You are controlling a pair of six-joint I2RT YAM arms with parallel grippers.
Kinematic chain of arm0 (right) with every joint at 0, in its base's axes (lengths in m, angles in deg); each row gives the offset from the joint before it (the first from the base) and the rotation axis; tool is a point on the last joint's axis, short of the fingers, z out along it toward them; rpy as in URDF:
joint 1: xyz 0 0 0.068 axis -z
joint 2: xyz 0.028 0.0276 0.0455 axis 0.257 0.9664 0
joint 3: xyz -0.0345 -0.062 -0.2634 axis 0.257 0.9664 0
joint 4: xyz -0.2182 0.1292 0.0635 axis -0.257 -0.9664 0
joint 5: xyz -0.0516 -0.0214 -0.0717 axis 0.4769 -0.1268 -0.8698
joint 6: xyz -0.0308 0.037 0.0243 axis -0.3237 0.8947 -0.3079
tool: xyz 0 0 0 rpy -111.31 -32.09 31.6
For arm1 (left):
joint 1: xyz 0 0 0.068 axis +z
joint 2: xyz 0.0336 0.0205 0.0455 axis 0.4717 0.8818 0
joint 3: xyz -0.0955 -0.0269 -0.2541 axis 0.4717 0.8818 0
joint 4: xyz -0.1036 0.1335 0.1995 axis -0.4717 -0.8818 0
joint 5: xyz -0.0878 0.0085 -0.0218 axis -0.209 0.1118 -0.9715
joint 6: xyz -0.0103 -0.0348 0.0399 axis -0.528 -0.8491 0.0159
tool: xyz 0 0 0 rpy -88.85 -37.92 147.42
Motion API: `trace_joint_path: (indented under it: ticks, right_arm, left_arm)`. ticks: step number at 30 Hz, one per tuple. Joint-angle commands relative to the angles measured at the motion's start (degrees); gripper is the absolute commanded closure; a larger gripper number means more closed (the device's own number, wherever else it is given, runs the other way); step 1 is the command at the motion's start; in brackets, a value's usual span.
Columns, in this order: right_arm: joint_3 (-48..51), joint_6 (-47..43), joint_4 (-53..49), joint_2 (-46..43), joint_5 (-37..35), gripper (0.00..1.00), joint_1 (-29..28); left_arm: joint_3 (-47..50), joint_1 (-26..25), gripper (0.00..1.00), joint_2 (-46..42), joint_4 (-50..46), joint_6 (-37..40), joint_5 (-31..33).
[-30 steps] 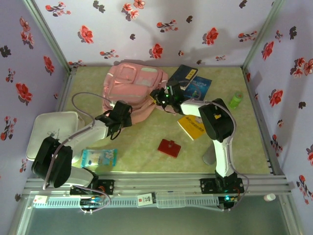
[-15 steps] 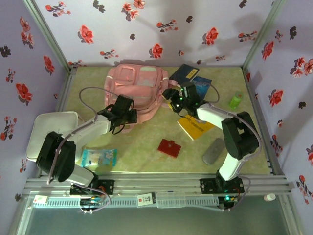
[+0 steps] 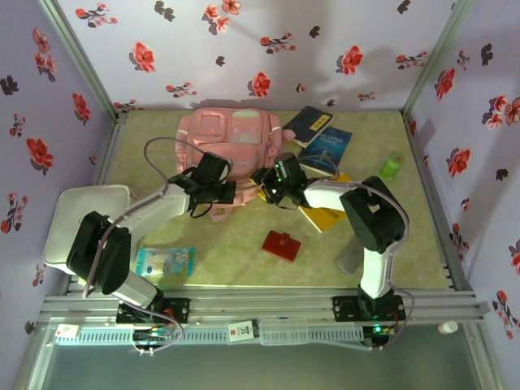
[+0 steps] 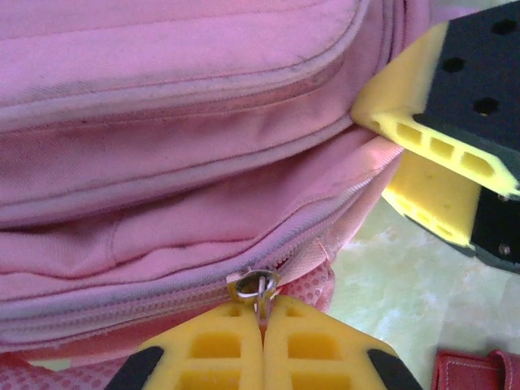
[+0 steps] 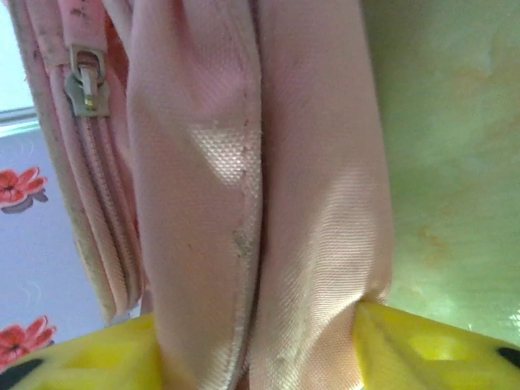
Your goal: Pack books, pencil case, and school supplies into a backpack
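- Backpack (image 3: 230, 134): upper centre of the top view, lying flat on the table, its main zip closed in the left wrist view.
- Left gripper (image 3: 218, 193): at the backpack's lower edge, fingers pressed together, pinching the zip pull (image 4: 258, 286).
- Right gripper (image 3: 266, 185): at the backpack's lower right edge. In the right wrist view a fold of pink fabric fills the gap and touches both fingers, so it is clamped on the fabric.
- Navy book (image 3: 307, 123) and blue starry book (image 3: 325, 148): right of the backpack.
- Yellow book (image 3: 325, 218): below them, partly under the right arm.
- Red square piece (image 3: 281, 244): centre, below both grippers.
- Grey pouch (image 3: 348, 262): lower right, beside the right arm.
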Motion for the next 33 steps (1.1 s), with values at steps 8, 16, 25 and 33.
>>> trace_joint_path:
  ticks: [8, 16, 25, 33]
  right_arm:
    - [-6.67, -12.05, -8.34, 2.8, -7.37, 0.8, 2.94]
    - [-13.94, -23.71, -12.03, 7.25, -8.19, 0.85, 5.86]
    - [-18.2, -27.83, -10.46, 9.19, -4.47, 0.77, 8.23]
    - [-7.67, -22.02, -10.19, -4.29, -4.33, 0.32, 10.9]
  left_arm:
    - [-3.51, 1.74, 1.0, 2.0, -5.22, 2.04, -0.57]
    - [-0.46, 4.68, 1.0, 2.38, -5.53, 1.75, -0.04]
    - [-2.45, 3.18, 1.0, 3.1, -4.0, 1.93, -4.47]
    - [-9.51, -0.53, 1.0, 7.81, -3.06, -1.23, -8.09]
